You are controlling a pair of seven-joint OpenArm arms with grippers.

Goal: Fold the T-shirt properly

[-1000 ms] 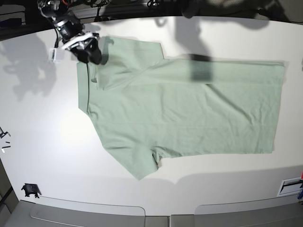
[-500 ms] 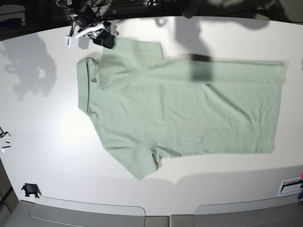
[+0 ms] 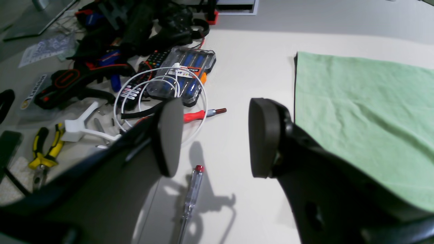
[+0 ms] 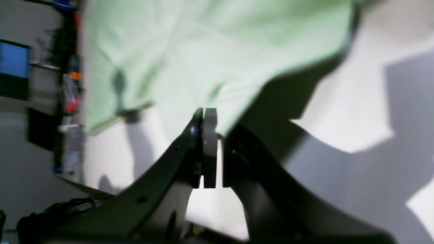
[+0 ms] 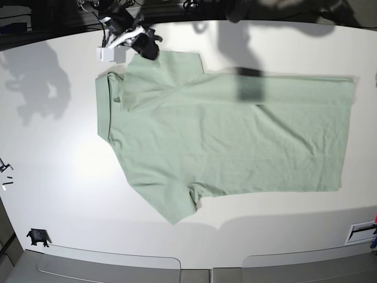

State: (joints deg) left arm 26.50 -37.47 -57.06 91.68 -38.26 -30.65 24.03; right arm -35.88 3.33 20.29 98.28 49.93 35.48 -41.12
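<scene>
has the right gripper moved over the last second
Yes. In the base view the right gripper has gone rightward and up from the collar to the T-shirt sleeve's top edge.

bare table (image 3: 257, 67) lies ahead of the left gripper (image 3: 210, 139), with a screwdriver (image 3: 190, 195) just below it, the shirt (image 3: 359, 112) to its right, and a tool pile (image 3: 135, 67) blocking its left.

White table (image 5: 59, 177), hard shadows, cluttered tools (image 3: 101, 67)

Mint-green T-shirt (image 5: 235, 135) flat, spread out
</scene>
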